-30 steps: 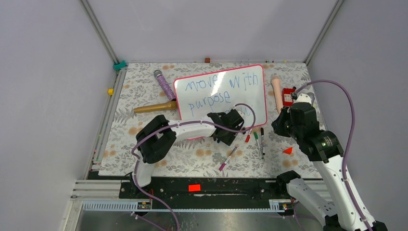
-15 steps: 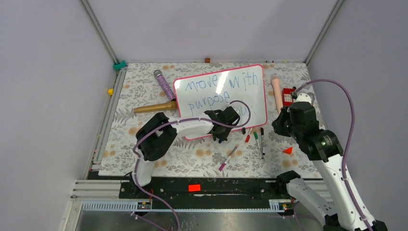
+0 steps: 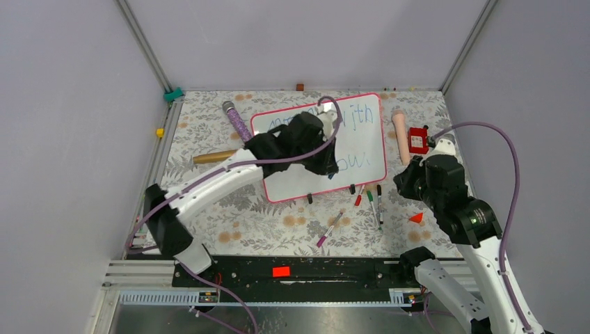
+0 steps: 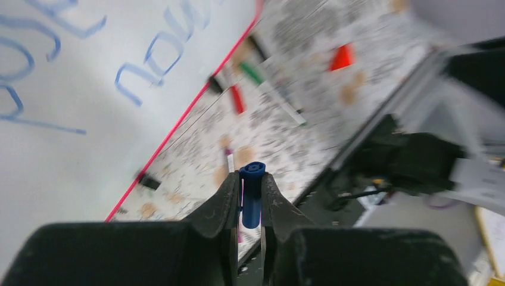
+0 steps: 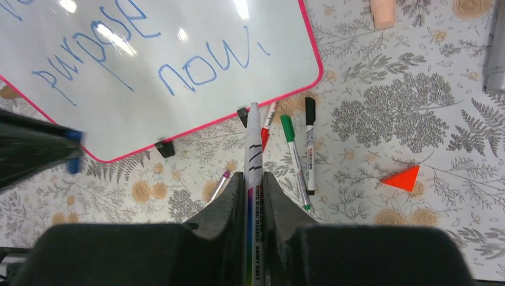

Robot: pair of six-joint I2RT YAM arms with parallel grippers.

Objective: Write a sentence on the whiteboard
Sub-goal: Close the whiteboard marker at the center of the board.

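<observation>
The whiteboard point(image 3: 369, 142), with its pink-red rim, lies on the floral mat. The blue sentence is partly hidden under my left arm in the top view, where only the start of "move" and the ends of "with" and "now" point(image 3: 350, 162) show. The right wrist view shows "purpose" point(image 5: 101, 47) and "now" point(image 5: 202, 68). My left gripper point(image 3: 323, 160) hovers over the board's middle, shut on a blue marker cap point(image 4: 252, 199). My right gripper point(image 3: 407, 182) is shut on a white whiteboard marker point(image 5: 253, 143). The marker's tip points at the board's near right edge.
Red, green and black markers point(image 3: 369, 198) and a pink-tipped one point(image 3: 329, 229) lie on the mat in front of the board. A red triangle point(image 3: 416, 218) lies near the right arm. A purple cylinder point(image 3: 238, 123), a brown rod point(image 3: 212, 156), a peach rod point(image 3: 400, 132) and a red box point(image 3: 417, 139) flank the board.
My left arm has lifted from the board's near edge and swung back over its middle, now covering "purpose" and part of "move". The right arm has barely moved.
</observation>
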